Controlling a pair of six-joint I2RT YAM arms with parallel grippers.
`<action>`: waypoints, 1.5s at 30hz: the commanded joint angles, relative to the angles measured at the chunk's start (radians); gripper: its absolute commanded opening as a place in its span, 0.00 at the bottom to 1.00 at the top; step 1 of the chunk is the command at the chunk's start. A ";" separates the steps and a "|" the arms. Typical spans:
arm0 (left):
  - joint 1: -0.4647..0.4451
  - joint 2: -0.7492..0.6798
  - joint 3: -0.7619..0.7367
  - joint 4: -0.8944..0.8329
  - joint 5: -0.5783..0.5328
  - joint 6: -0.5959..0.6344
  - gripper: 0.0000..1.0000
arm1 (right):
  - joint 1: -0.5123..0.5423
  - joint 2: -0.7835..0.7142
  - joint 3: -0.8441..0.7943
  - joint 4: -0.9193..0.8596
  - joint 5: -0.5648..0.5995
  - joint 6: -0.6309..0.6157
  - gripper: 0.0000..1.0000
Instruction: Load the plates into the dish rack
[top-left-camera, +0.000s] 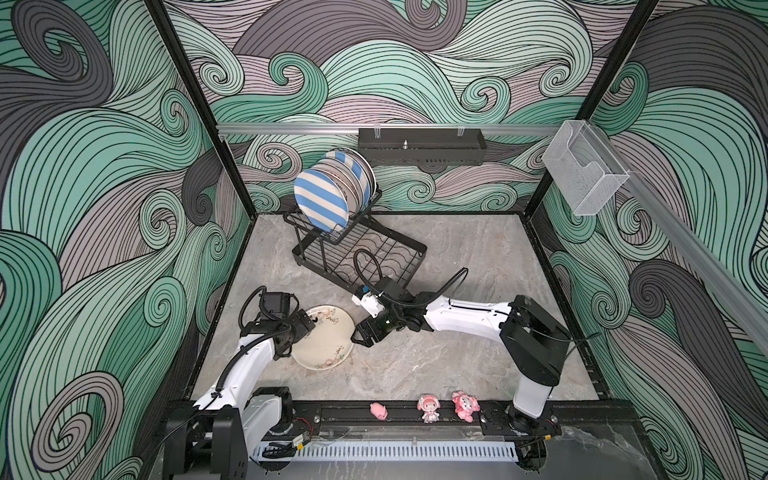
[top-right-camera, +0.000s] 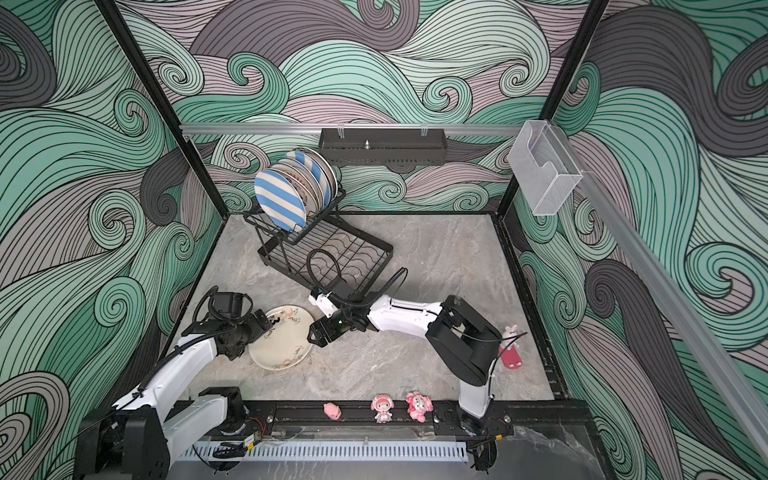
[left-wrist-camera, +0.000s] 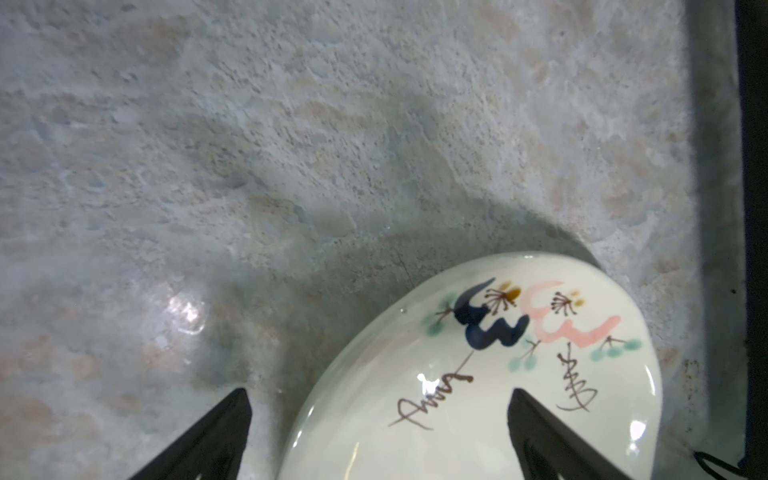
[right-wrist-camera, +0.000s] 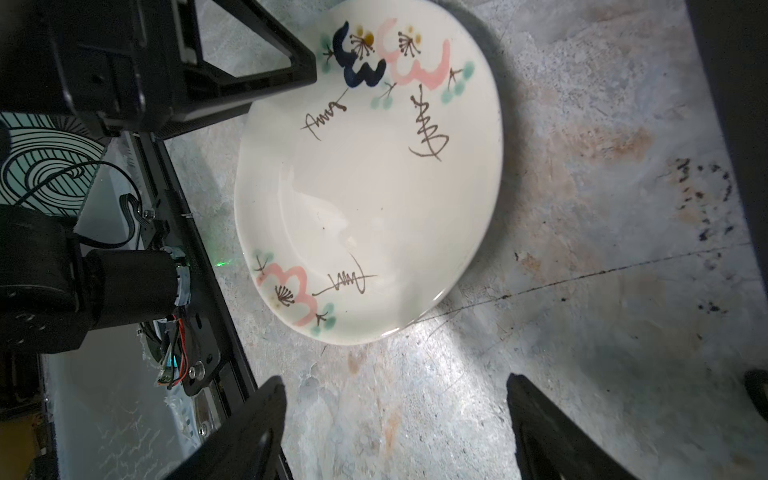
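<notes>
A cream floral plate (top-left-camera: 328, 345) (top-right-camera: 284, 347) lies face up on the table, front left. My left gripper (top-left-camera: 309, 328) (left-wrist-camera: 378, 392) is open over the plate's (left-wrist-camera: 478, 374) left rim, one finger above the plate and the other outside it above the table. My right gripper (top-left-camera: 359, 334) (right-wrist-camera: 395, 379) is open and empty, low over bare table just off the plate's (right-wrist-camera: 365, 187) right edge. The black wire dish rack (top-left-camera: 374, 257) (top-right-camera: 353, 257) stands at the back, with several plates (top-left-camera: 322, 201) (top-right-camera: 280, 203) upright in its upper tier, a blue-striped one in front.
Three pink figurines (top-left-camera: 428, 408) stand on the front rail, and another pink toy (top-right-camera: 513, 351) sits behind the right arm. A black perforated shelf (top-left-camera: 422, 146) and a clear box (top-left-camera: 584, 176) hang on the walls. The left frame post is well away from the plate.
</notes>
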 joint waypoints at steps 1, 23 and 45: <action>0.006 -0.007 -0.015 0.032 0.039 -0.004 0.99 | 0.005 0.056 0.055 0.012 -0.008 -0.009 0.83; 0.008 0.058 -0.049 0.060 0.162 0.010 0.99 | 0.001 0.217 0.152 0.053 -0.094 0.040 0.84; 0.006 -0.059 -0.127 0.079 0.274 0.008 0.99 | -0.038 0.096 0.030 0.386 -0.241 0.237 0.44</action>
